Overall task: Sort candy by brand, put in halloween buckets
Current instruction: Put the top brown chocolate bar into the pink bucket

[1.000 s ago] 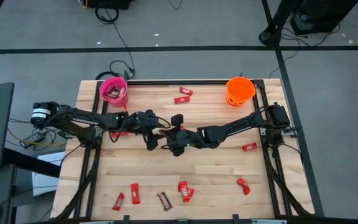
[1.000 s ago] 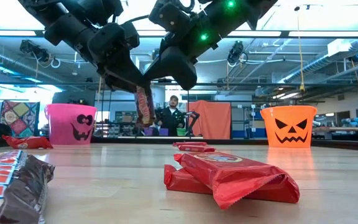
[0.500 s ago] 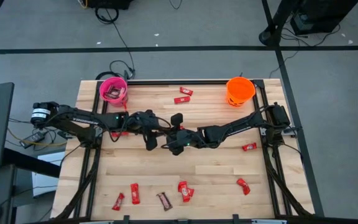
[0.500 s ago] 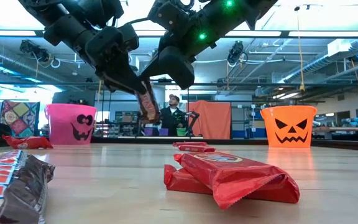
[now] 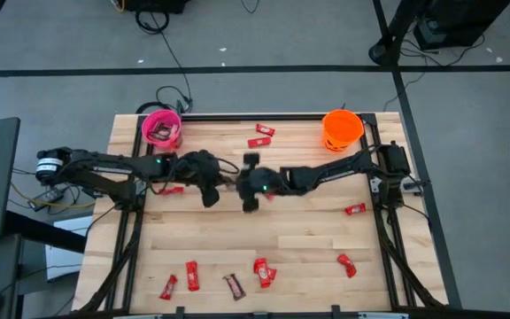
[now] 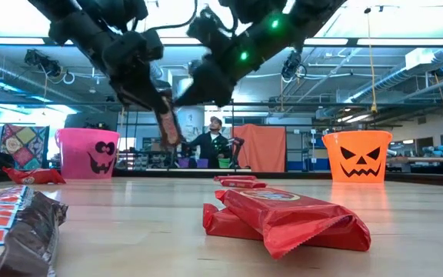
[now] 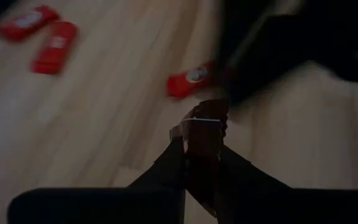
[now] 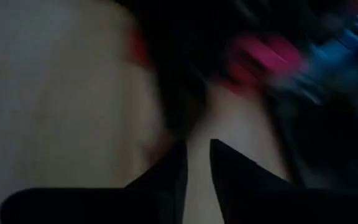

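One dark brown candy bar (image 6: 166,125) hangs mid-air over table centre, pinched in left gripper (image 7: 202,146). Right gripper (image 8: 196,163) just beside, fingers slightly apart, empty. Handover looks done; next, carry it to pink bucket (image 5: 161,128), which likely holds brown bars, not orange bucket (image 5: 342,129).
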`<state>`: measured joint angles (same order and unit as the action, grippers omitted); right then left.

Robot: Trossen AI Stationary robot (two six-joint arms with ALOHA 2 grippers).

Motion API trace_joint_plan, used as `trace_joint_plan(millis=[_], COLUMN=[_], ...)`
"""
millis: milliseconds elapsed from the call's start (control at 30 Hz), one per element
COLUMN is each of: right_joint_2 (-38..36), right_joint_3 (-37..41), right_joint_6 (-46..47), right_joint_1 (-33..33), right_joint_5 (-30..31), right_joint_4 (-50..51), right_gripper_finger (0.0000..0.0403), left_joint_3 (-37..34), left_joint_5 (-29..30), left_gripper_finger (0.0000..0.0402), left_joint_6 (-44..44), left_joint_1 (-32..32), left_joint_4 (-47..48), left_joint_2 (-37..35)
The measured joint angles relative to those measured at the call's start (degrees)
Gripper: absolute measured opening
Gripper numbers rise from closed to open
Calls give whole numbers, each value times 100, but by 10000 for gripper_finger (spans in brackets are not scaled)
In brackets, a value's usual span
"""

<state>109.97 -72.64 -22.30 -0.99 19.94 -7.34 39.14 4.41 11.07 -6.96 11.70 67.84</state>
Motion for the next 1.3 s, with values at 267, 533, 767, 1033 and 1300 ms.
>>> trace_joint_plan(millis=[267, 533, 767, 1033, 1300], right_joint_2=[50, 549, 799, 811, 811], right_joint_3=[0, 2, 2, 2, 2], right_joint_6=[1895, 2171, 2105, 2030, 2113], right_joint_1=[429, 393, 256, 149, 162], right_joint_5=[-113, -2127, -2164, -2208, -2059], right_joint_4=[902, 800, 341, 215, 182], right_gripper_finger=[127, 130, 130, 130, 131], left_joint_3=[312, 314, 210, 183, 85], left_joint_5=[921, 1986, 2666, 2655, 2469], left_gripper_finger=[56, 56, 56, 62, 166], left_joint_6=[-5, 90, 290, 308, 408], left_joint_1=[-1008, -2447, -3381, -3927, -3952], left_joint_4=[1388, 1918, 2133, 1973, 1893], left_joint_2=[-952, -1608, -1472, -1066, -672])
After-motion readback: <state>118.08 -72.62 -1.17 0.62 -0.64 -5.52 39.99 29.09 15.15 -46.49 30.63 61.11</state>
